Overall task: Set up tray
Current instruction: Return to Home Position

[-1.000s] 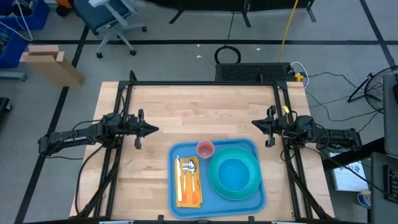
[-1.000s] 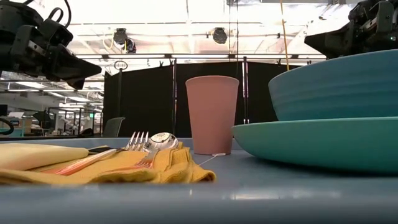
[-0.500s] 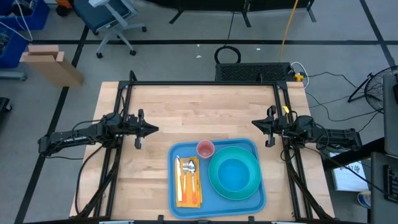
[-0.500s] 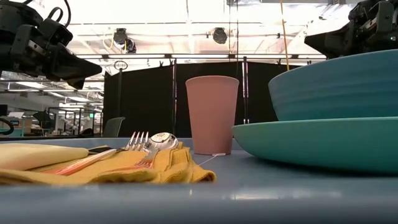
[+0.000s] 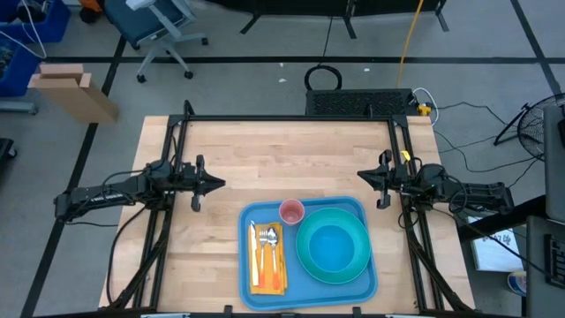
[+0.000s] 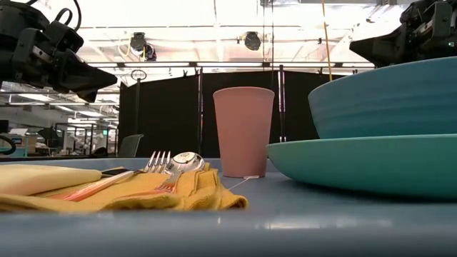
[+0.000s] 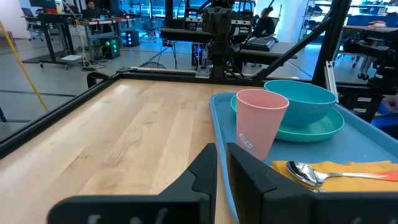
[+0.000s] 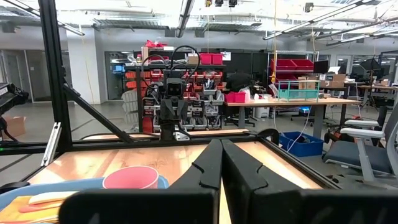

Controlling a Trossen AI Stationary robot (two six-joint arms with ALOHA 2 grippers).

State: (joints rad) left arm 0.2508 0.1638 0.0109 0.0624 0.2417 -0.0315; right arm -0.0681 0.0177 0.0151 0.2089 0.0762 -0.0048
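Print on the small white sticker (image 7: 245, 144) low on the side of the pink cup (image 7: 259, 121) is too small to read. The left gripper (image 5: 220, 184) hangs over the bare wooden table (image 5: 265, 150) toward its left side, pointing inward, with its 2 dark fingers (image 7: 205, 171) drawn together so that only a thin slit shows between them; it holds nothing and touches nothing. The right gripper (image 5: 360, 177) hangs over the table's right side, facing the left one and well apart from it, and its 2 fingers (image 8: 208, 163) are pressed together, also with nothing held. The tray (image 5: 263, 210), blue with a low rim, lies flat at the near middle of the table, between the 2 arms and closer to the front edge than either gripper. On it the pink cup stands upright near the far edge. Just beside the cup, a teal bowl (image 7: 298, 102) sits on a teal plate (image 7: 324, 127) that fills the tray's right part. A yellow napkin (image 5: 274, 283) lies along the tray's left part, with a spoon (image 7: 306, 173) and a fork (image 6: 158, 161) resting on it side by side, their metal heads toward the cup.
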